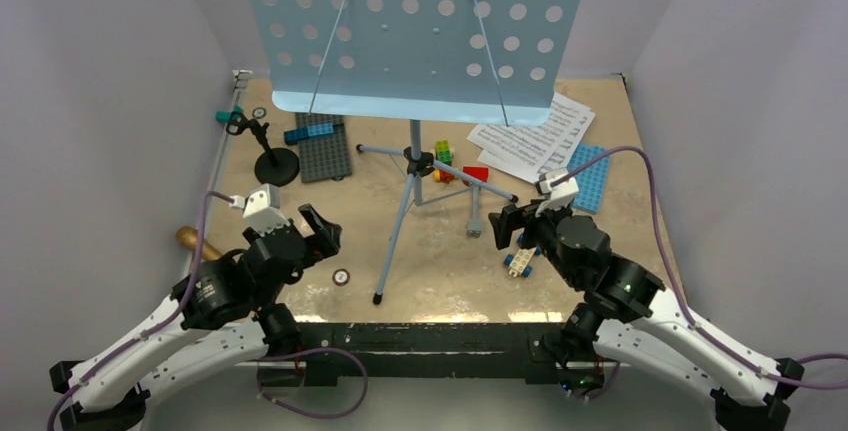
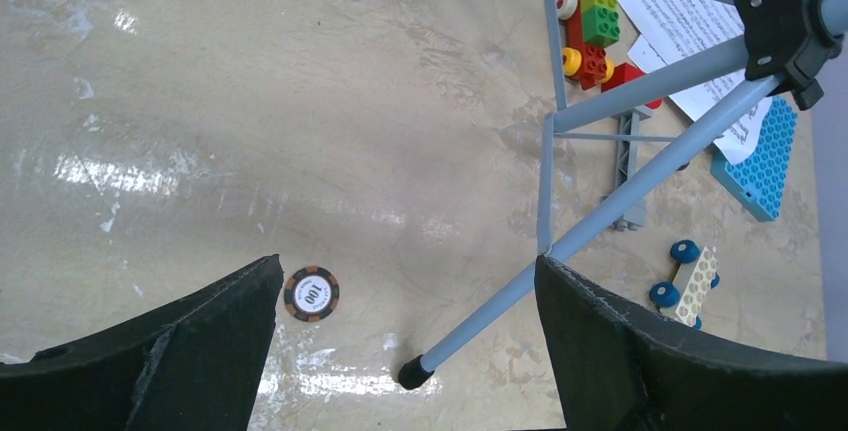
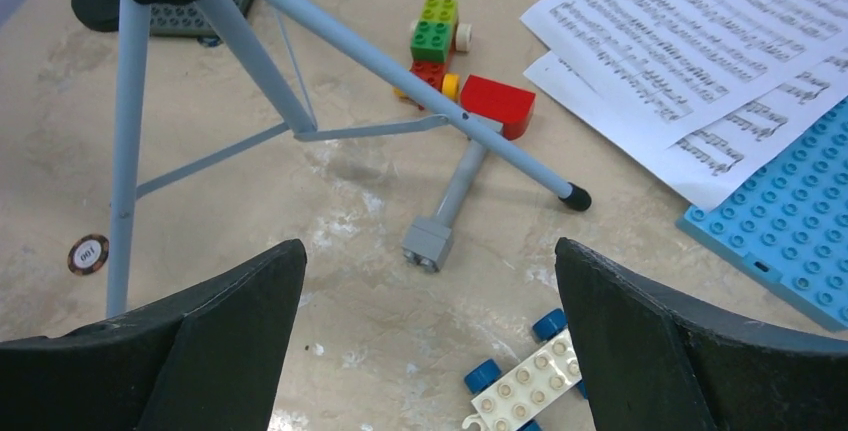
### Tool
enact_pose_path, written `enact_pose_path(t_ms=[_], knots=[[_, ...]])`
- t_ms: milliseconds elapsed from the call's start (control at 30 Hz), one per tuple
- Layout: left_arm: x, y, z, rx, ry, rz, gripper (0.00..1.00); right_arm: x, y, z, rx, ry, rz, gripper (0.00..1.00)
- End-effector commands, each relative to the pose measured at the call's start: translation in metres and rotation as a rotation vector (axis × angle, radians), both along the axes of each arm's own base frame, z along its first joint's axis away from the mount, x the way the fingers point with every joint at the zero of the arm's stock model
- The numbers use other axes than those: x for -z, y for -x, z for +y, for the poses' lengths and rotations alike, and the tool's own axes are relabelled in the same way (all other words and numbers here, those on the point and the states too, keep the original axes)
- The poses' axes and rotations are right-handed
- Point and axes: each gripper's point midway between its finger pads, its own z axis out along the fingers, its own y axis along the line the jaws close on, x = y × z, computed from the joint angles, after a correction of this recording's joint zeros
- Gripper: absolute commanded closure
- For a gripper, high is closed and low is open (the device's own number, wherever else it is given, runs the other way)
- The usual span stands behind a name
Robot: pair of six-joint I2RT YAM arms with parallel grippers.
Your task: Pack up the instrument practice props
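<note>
My left claw point(image 2: 405, 281) hangs wide open and empty above the beige surface point(image 2: 250, 131), near one foot of the light-blue perforated tripod music stand point(image 1: 415, 31), which stands upright mid-surface. My right claw point(image 3: 430, 261) is spread open too, holding nothing. White sheet-music pages point(image 1: 530, 136) lie beyond it, overlapping a blue studded baseplate point(image 1: 590, 176). The small black round-base mic stand point(image 1: 276, 165) stands at the far left. What I take for the gold-brown toy microphone point(image 1: 192, 241) pokes out beside my left arm, mostly hidden.
</note>
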Motion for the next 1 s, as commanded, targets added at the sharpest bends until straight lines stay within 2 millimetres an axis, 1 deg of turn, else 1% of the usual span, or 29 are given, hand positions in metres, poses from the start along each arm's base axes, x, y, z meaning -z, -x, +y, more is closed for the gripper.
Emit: enact_pose_path(t_ms=[0, 33, 100, 200, 233, 300, 333, 367, 433, 533, 600, 633, 700, 800, 867, 967], knots=[[-0.018, -0.009, -0.021, 0.112, 0.006, -0.099, 0.0, 0.0, -0.005, 0.028, -0.076, -0.064, -0.012, 0.01], [-0.027, -0.013, -0.028, 0.149, 0.012, -0.146, 0.0, 0.003, -0.006, 0.032, -0.081, -0.068, -0.01, 0.01], [-0.051, -0.019, -0.048, 0.258, 0.025, -0.274, 0.0, 0.007, -0.009, 0.037, -0.082, -0.078, -0.007, 0.01], [-0.096, -0.025, -0.084, 0.439, 0.033, -0.563, 0.0, 0.007, -0.01, 0.044, -0.104, -0.086, -0.01, 0.01], [-0.112, -0.028, -0.092, 0.464, 0.026, -0.672, 0.0, 0.007, -0.01, 0.044, -0.108, -0.083, -0.008, 0.01], [-0.137, -0.038, -0.101, 0.47, -0.037, -0.841, 0.0, 0.008, -0.01, 0.045, -0.106, -0.076, 0.0, 0.01], [-0.143, -0.046, -0.11, 0.473, -0.09, -0.883, 0.0, 0.009, -0.01, 0.045, -0.107, -0.072, 0.004, 0.01], [-0.157, -0.053, -0.116, 0.465, -0.128, -0.935, 0.0, 0.009, -0.01, 0.045, -0.106, -0.068, 0.007, 0.01], [-0.171, -0.066, -0.133, 0.495, -0.24, -0.998, 0.01, 0.009, -0.01, 0.044, -0.106, -0.062, 0.009, 0.01], [-0.195, -0.076, -0.153, 0.529, -0.271, -1.078, 0.03, 0.008, -0.009, 0.042, -0.102, -0.059, 0.008, 0.01], [-0.206, -0.084, -0.158, 0.533, -0.256, -1.102, 0.05, 0.008, -0.008, 0.039, -0.095, -0.06, 0.008, 0.01], [-0.21, -0.092, -0.159, 0.519, -0.253, -1.104, 0.07, 0.008, -0.008, 0.039, -0.093, -0.061, 0.01, 0.01], [-0.218, -0.099, -0.16, 0.496, -0.24, -1.139, 0.11, 0.008, -0.007, 0.038, -0.094, -0.067, 0.008, 0.01], [-0.223, -0.104, -0.165, 0.486, -0.24, -1.205, 0.19, 0.009, -0.006, 0.038, -0.097, -0.073, 0.008, 0.01], [-0.222, -0.112, -0.17, 0.475, -0.247, -1.218, 0.24, 0.008, -0.006, 0.038, -0.099, -0.077, 0.006, 0.01], [-0.225, -0.119, -0.176, 0.463, -0.234, -1.239, 0.28, 0.009, -0.006, 0.039, -0.102, -0.072, 0.006, 0.01]])
